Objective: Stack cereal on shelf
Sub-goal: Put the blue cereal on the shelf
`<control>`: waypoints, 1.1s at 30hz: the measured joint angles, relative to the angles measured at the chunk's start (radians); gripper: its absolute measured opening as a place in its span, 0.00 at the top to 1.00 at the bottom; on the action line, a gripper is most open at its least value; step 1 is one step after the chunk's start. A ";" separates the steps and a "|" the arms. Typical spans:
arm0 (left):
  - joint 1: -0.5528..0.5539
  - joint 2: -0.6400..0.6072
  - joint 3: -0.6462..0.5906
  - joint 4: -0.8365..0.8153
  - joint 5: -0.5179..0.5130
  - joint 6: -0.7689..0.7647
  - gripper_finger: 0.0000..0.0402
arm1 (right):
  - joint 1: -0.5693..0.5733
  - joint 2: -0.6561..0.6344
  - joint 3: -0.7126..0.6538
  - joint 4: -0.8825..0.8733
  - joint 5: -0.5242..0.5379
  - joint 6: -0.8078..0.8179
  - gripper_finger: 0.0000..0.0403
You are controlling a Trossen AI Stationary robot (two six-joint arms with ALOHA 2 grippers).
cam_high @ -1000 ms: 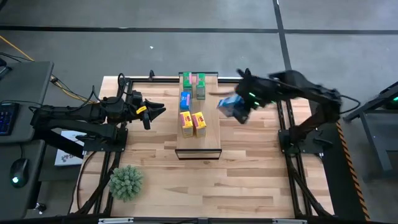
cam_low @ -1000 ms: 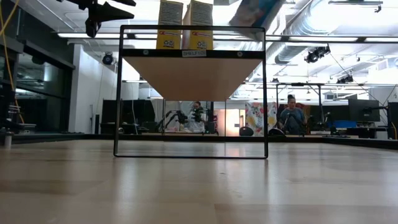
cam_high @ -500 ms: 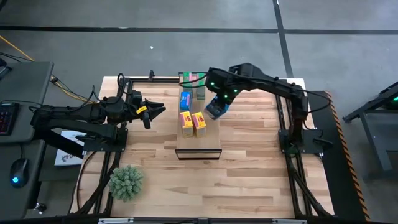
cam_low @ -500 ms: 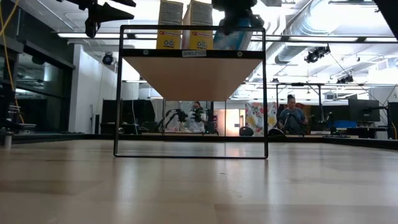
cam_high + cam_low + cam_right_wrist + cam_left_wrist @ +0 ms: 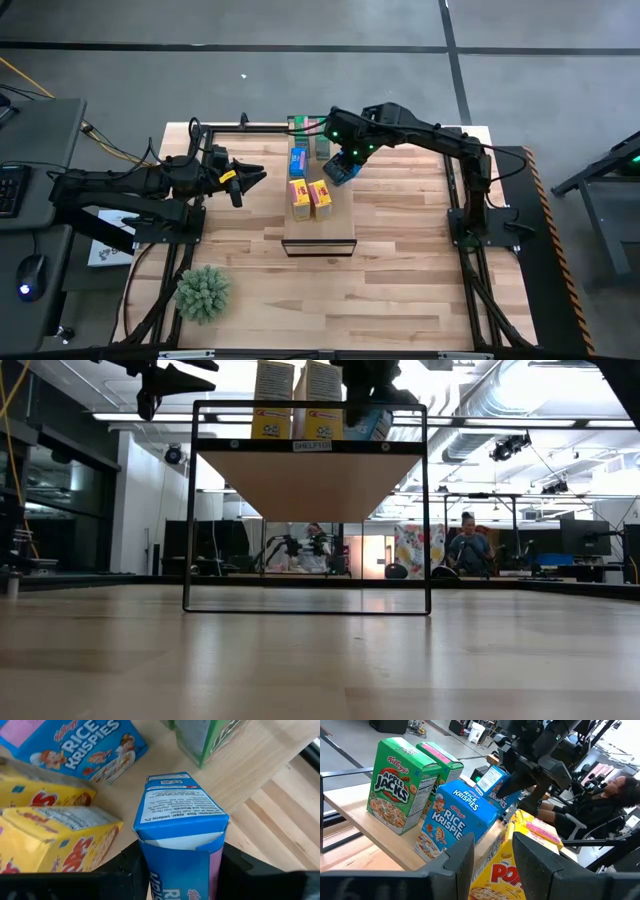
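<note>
The pale wood shelf (image 5: 320,232) carries two green cereal boxes (image 5: 322,137), one blue box (image 5: 298,160) and two yellow boxes (image 5: 309,195), all standing. My right gripper (image 5: 345,160) is shut on a second blue box (image 5: 180,840) over the shelf's right part, between the green and yellow boxes. In the low view this box (image 5: 370,425) sits just above the shelf top (image 5: 310,446). My left gripper (image 5: 250,178) hangs open and empty left of the shelf, facing the boxes (image 5: 455,820). My right gripper pinches the blue box between its two fingers (image 5: 131,870), one on each broad side (image 5: 145,851). The fingers slant down from the table's right. The box is tilted, its free end (image 5: 179,802) pointing down at the shelf; whether it touches the shelf I cannot tell.
A spiky green plant ball (image 5: 203,291) sits at the table's near left. A black metal frame (image 5: 190,510) holds the shelf up. Bare plank lies in front of the yellow boxes. People sit in the room behind (image 5: 468,545).
My right gripper has carried the blue box toward the table's left, from beyond the shelf's right side to over the shelf, and down close to its top beside the other boxes. My left gripper has kept still.
</note>
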 joint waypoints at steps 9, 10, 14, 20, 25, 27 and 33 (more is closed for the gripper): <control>0.000 0.000 0.000 0.000 0.000 0.001 0.68 | 0.000 0.000 0.000 0.007 0.014 -0.006 0.59; 0.000 0.000 0.000 0.000 0.000 0.001 0.68 | 0.000 0.000 0.000 0.007 0.014 -0.007 0.57; 0.000 0.000 0.000 0.000 0.000 0.001 0.68 | 0.000 0.000 0.000 0.019 0.012 -0.011 0.49; 0.000 0.000 0.000 0.000 0.000 0.001 0.68 | 0.001 0.000 0.000 0.048 0.006 -0.036 0.40; 0.000 0.000 0.000 0.000 0.000 0.001 0.68 | -0.006 -0.011 0.001 0.067 -0.025 -0.076 0.39; 0.000 0.000 0.000 0.000 0.000 0.001 0.68 | -0.007 -0.015 0.024 0.069 -0.023 -0.101 0.38; 0.000 0.000 0.000 0.000 0.000 0.001 0.68 | -0.016 -0.043 0.109 0.072 -0.012 -0.164 0.38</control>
